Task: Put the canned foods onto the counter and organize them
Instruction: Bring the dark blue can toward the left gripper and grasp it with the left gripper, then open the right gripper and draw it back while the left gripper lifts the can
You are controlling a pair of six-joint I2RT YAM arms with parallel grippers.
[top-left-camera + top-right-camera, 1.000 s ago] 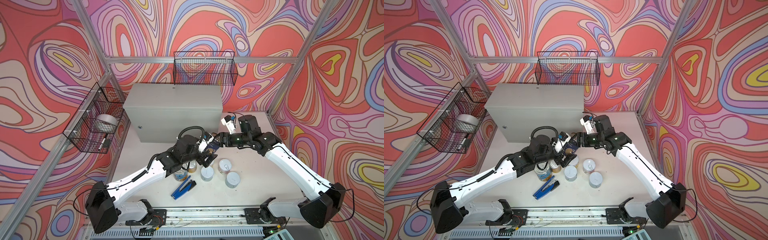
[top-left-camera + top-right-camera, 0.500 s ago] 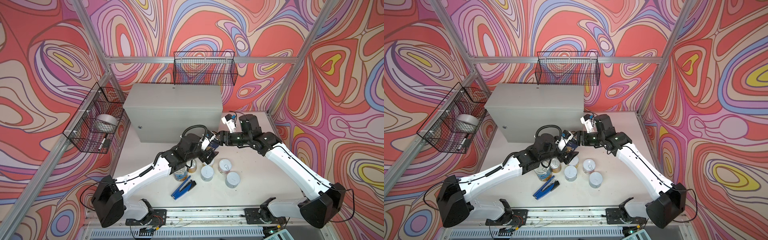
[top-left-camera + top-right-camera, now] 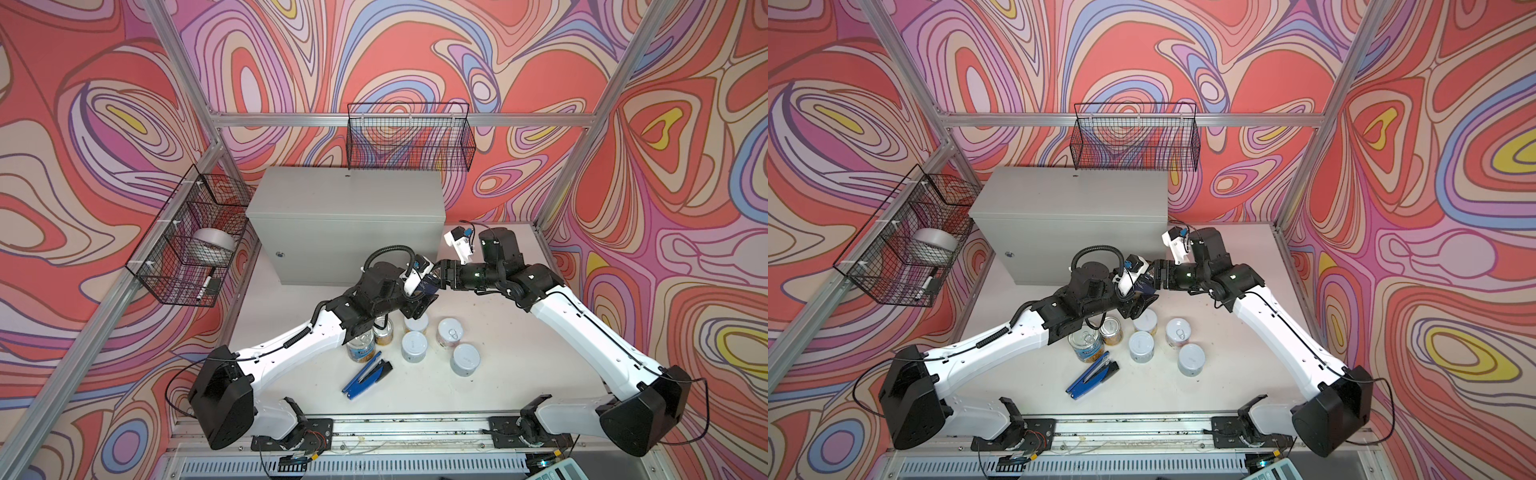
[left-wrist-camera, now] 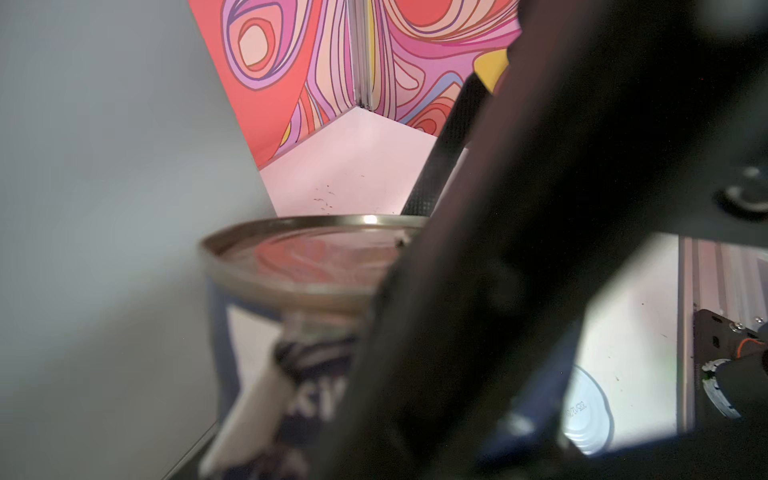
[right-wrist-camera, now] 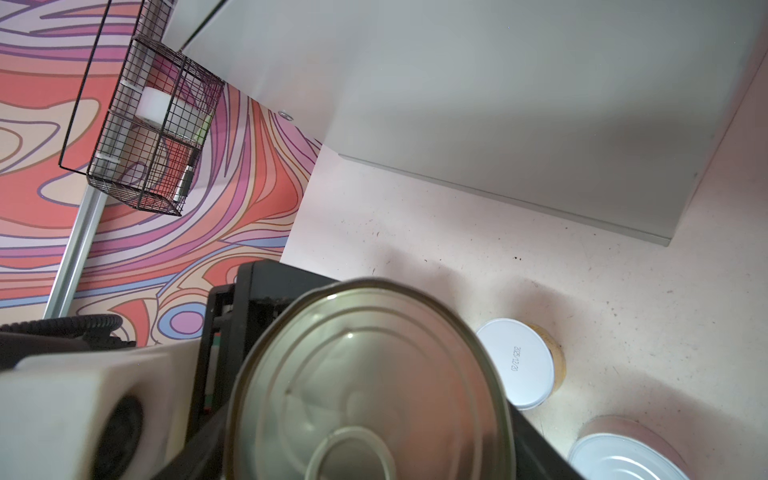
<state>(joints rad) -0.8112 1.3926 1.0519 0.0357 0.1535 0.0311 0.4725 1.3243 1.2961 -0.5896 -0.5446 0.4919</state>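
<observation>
stapler [image 3: 368, 376] sits nearest, off-task, ignore it. just behind it 6 cans stand upright on the table [image 3: 519, 374]: 1 tall blue-labelled can [image 3: 360, 349], 1 small yellow-orange can [image 3: 383, 332] just beside it, and 4 short white-lidded cans [image 3: 413, 347] clustered to the right. my read: they're staged there for pickup.

above the far edge of that cluster both grippers meet mid-air, about centre. second blue-labelled can [image 5: 370, 386] hangs between them, clear of the table. its tilt is hard to read from above.

looks like a handover. the counter is slightly left of centre, so the left arm probably has the better reach to its top.

right gripper [image 3: 436, 281]: jaws wide, clamped on that can. 1 metal end of the can fills the right wrist view, with a dark finger at its side.

left gripper [image 3: 424, 296]: 1 dark finger lies along the can's side in the left wrist view, label and rim just beside it. the other finger is unclear, so i can't tell if it actually grips.

counter [image 3: 345, 195] is just beyond the grippers, with 0 cans on top. wire baskets [image 3: 409, 137] hang further back and on the left wall. the left one holds a tape roll [image 3: 214, 245], not ours.
</observation>
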